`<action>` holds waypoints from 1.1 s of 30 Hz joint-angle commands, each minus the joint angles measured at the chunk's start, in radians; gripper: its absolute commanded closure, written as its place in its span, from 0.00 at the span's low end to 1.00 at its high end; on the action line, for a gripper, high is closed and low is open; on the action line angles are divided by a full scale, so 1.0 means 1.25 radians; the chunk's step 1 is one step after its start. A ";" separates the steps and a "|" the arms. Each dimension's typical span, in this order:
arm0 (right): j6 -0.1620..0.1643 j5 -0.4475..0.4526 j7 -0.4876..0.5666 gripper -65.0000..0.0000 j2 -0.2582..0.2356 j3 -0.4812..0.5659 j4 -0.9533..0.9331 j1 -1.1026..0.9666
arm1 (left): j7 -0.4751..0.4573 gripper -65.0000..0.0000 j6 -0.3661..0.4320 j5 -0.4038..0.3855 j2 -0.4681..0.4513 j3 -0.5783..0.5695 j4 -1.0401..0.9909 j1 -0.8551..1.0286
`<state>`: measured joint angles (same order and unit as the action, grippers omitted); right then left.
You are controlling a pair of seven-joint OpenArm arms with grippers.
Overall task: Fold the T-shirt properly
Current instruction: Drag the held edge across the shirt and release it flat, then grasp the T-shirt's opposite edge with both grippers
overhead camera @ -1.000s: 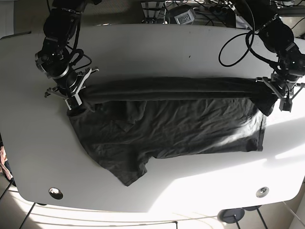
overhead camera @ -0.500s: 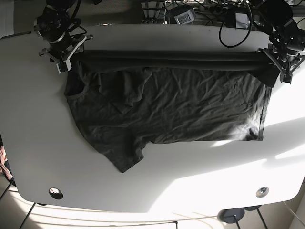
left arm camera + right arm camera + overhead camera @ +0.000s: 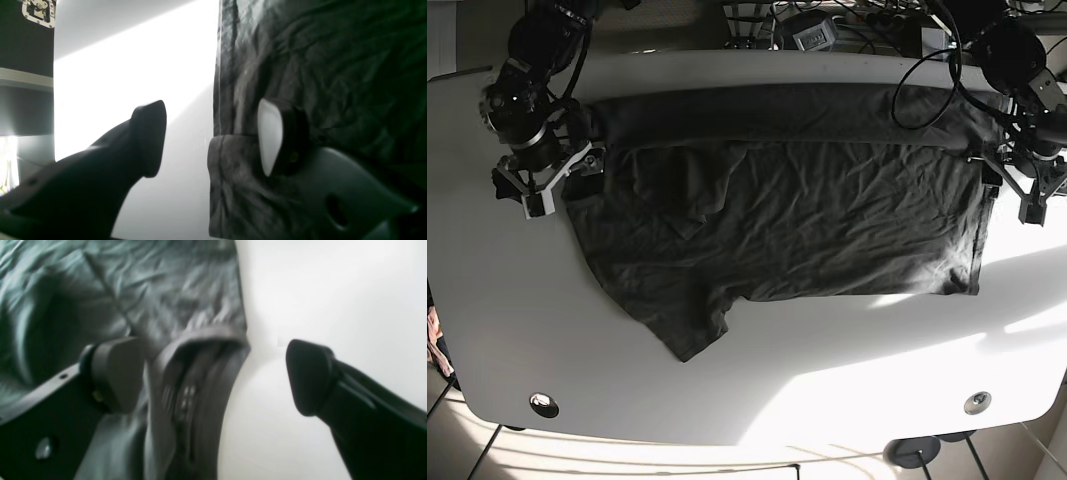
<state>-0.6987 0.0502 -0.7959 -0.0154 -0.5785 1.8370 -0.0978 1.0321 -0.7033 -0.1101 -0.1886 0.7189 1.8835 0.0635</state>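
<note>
The dark grey T-shirt [image 3: 777, 220] lies partly folded and wrinkled on the white table [image 3: 827, 380], with a sleeve pointing to the front left and a rolled fold along its far edge. My left gripper [image 3: 1017, 185] is open at the shirt's right edge. In the left wrist view [image 3: 210, 136] one finger [image 3: 270, 140] is over the cloth [image 3: 333, 50] and the other over bare table. My right gripper [image 3: 542, 180] is open at the shirt's left edge. In the right wrist view [image 3: 213, 373] a loose fold of cloth [image 3: 186, 380] lies between the spread fingers, unclamped.
Cables and equipment [image 3: 812, 30] crowd the table's far edge. Two round holes [image 3: 544, 404] [image 3: 977, 402] sit near the front edge. Bright sun patches fall on the front right. A dark case with a metal corner [image 3: 38, 10] stands beyond the table in the left wrist view.
Both grippers carried the shirt's folded edge toward the far side, let go of it and drew back a little. The shirt now lies partly folded.
</note>
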 commanded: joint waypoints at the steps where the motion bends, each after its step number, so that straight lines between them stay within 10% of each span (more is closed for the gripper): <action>1: 0.000 -0.049 0.017 0.00 -0.009 0.014 -0.073 0.096 | -0.012 0.40 0.004 0.025 -0.007 -0.020 0.012 -0.040; 12: 0.000 -0.105 0.161 0.00 -0.101 0.020 -0.604 0.393 | -0.014 0.40 0.004 0.033 0.005 -0.048 0.011 -0.067; 23: 0.000 -0.100 0.183 0.00 -0.055 0.073 -0.643 0.338 | -0.015 0.40 0.004 0.030 -0.020 -0.016 -0.092 -0.098; 33: 0.000 -0.047 0.184 0.81 -0.061 0.087 -0.643 0.334 | -0.015 0.39 0.077 0.026 -0.068 0.026 -0.300 -0.258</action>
<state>-0.6964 0.0044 -0.5392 -0.0879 -0.4736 1.0306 0.3080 1.0321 -0.5999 -0.0631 -0.2554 0.7471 1.4853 -0.2371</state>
